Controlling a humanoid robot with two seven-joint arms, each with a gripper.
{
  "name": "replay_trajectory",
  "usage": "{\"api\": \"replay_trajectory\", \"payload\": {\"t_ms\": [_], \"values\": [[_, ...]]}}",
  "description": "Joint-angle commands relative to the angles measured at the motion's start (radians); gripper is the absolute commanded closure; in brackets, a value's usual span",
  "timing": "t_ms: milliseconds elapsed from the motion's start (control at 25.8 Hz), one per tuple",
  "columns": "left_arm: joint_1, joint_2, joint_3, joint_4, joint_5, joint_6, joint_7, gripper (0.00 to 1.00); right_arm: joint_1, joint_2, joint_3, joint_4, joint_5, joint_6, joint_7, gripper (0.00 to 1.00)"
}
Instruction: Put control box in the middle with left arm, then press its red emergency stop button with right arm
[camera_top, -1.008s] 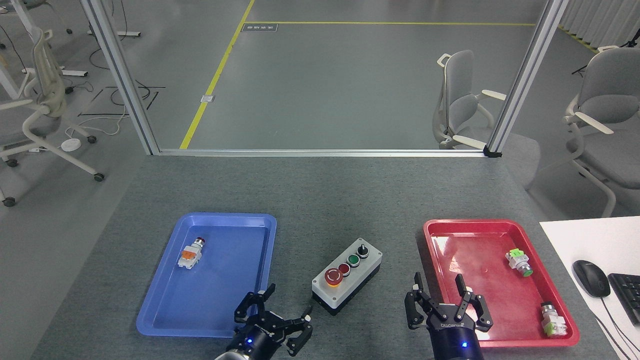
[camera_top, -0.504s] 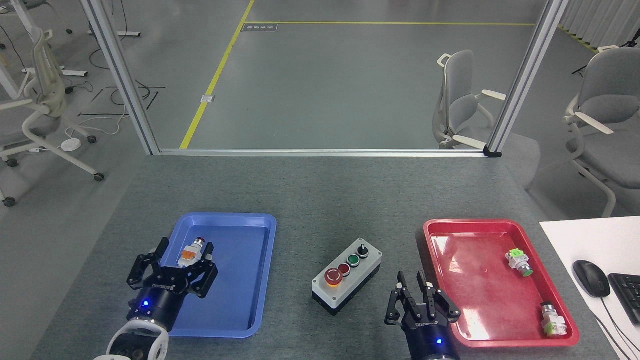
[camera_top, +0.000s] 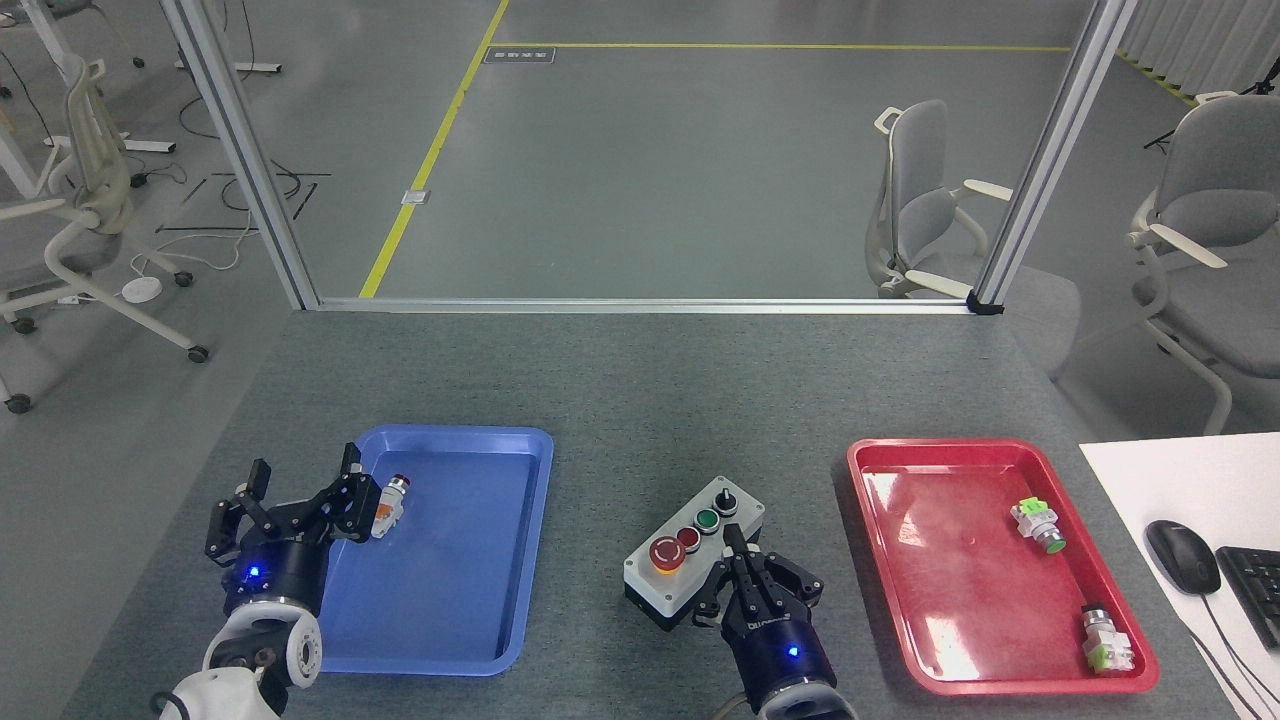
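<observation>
The right gripper (camera_top: 741, 572) has swung in from the red tray's near-left corner and now sits at the control box's (camera_top: 693, 555) near-right edge, roughly at the box's 4 o'clock. Its fingers are drawn together, tips overlapping the grey top; whether they touch it cannot be told. Its wrist is cut off by the bottom edge of the view.

The left gripper (camera_top: 300, 495) has moved further left and away from the box, now over the left rim of the blue tray (camera_top: 470, 560), fingers spread apart and holding nothing. One finger hides the left side of the orange-bodied push-button part (camera_top: 390, 503) in the tray; its red tip and much of its body show.

The control box lies where it did half a second ago, on the grey table (camera_top: 640, 390) between the two trays, angled, with the red emergency stop button (camera_top: 666, 553) at its 8 o'clock end, uncovered.

At 3 o'clock, the red tray (camera_top: 940, 650) holds two green push-button parts (camera_top: 1037, 526), one nearer, one farther. Past the tray, a mouse (camera_top: 1182, 556) and a keyboard cut by the frame edge sit on a white surface.
</observation>
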Motion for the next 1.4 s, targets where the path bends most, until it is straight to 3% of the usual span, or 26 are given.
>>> {"api": "replay_trajectory", "payload": {"t_ms": [0, 310, 814, 969, 1240, 1279, 1357], "values": [[-0.004, -0.004, -0.001, 0.002, -0.004, -0.001, -0.001, 0.02, -0.046, 0.018, 0.045, 0.069, -0.001, 0.024, -0.007, 1.00], [-0.015, 0.002, 0.002, -0.010, -0.001, -0.003, 0.000, 0.01, -0.109, 0.070, 0.105, 0.193, -0.001, 0.050, -0.013, 1.00], [-0.011, 0.002, 0.009, -0.023, -0.001, -0.003, -0.007, 0.01, -0.115, 0.067, 0.095, 0.302, 0.002, 0.047, -0.015, 1.00], [-0.003, 0.004, 0.016, -0.023, -0.001, -0.003, -0.009, 0.01, -0.115, 0.066, 0.095, 0.267, 0.000, 0.066, -0.044, 1.00], [0.049, -0.010, 0.013, -0.032, 0.001, -0.004, -0.009, 0.01, -0.091, 0.069, 0.043, 0.089, 0.000, 0.103, -0.058, 0.98], [0.063, -0.013, 0.007, -0.032, 0.002, -0.004, -0.009, 0.01, -0.074, 0.067, 0.023, 0.066, 0.000, 0.101, -0.058, 0.81], [0.078, -0.045, 0.005, -0.024, 0.002, -0.004, -0.007, 0.01, -0.050, 0.063, -0.015, 0.024, 0.000, 0.101, -0.061, 0.35]]}}
